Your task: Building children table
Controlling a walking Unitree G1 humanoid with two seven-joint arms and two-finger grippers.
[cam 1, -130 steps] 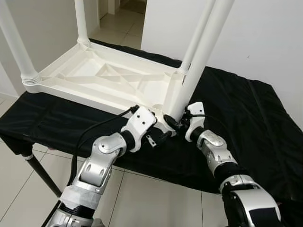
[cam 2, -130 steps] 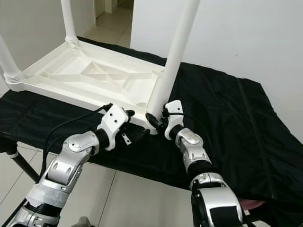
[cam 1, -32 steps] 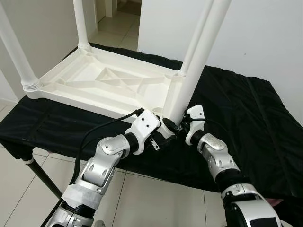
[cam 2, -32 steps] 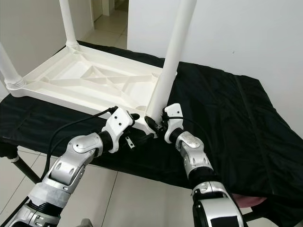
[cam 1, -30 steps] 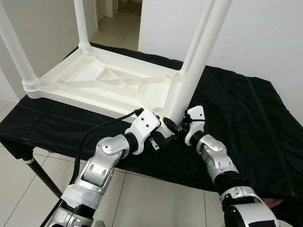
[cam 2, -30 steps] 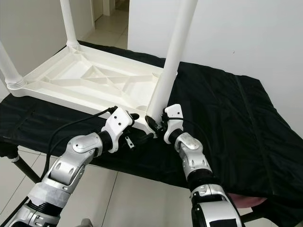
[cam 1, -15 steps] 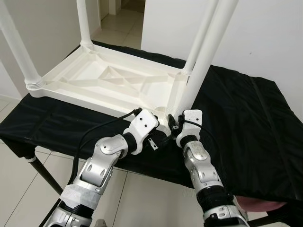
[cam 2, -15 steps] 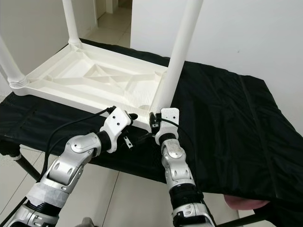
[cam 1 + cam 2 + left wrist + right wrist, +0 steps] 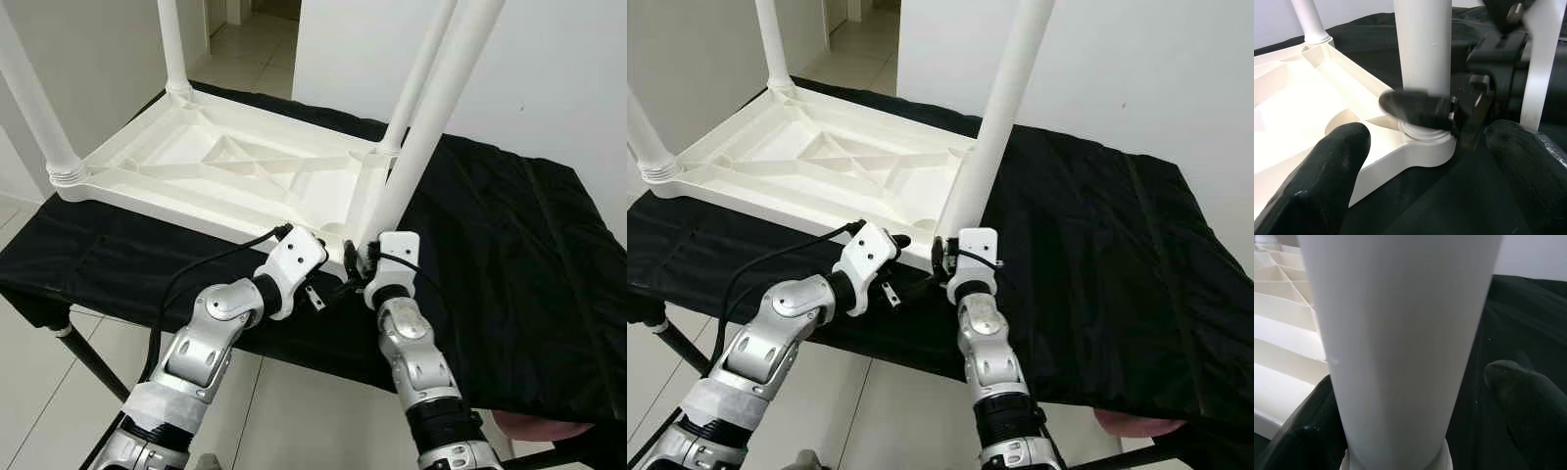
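A white plastic children's table [image 9: 225, 166] lies upside down on a black cloth, with legs standing up at its other corners. At the near right corner a white leg [image 9: 431, 127] rises tilted from its socket [image 9: 1425, 142]. My right gripper [image 9: 355, 262] is open around the base of that leg, and the leg [image 9: 1400, 333] stands between its black fingers [image 9: 1520, 391] in the right wrist view. My left gripper [image 9: 333, 284] hovers just left of the same corner, open, pointing at the socket without touching it. One right finger [image 9: 1415, 106] curls around the leg there.
The black-draped work table [image 9: 509, 255] extends to the right of the white table. Its front edge is just under my wrists, with tiled floor [image 9: 39, 392] and a metal table leg [image 9: 83, 357] below. A white wall [image 9: 549, 69] stands close behind.
My right forearm has swung from the right side to almost straight in front of the leg's base, wrist turning with it. The left arm has stayed in place.
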